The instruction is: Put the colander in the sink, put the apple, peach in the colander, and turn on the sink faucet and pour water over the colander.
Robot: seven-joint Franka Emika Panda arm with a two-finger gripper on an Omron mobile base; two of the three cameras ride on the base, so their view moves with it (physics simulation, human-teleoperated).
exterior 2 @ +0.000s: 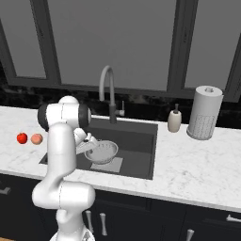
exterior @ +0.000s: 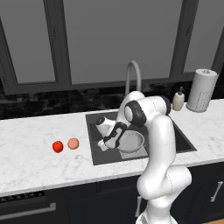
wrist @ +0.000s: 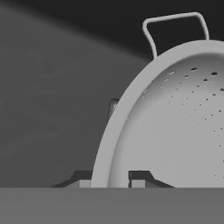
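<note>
Gripper [wrist: 111, 179] pinches colander [wrist: 175, 127] rim — base views add apple [exterior: 57, 146], peach [exterior: 73, 143].

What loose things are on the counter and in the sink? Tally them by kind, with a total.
Fruits: 2, the apple and the peach, on the counter
Colanders: 1, the colander, in the sink
Soap dispensers: 1
Paper towel rolls: 1
Total: 5

Colander [exterior: 131, 143] in sink [exterior: 183, 141]; apple [exterior: 57, 146] left of peach [exterior: 73, 143].
</note>
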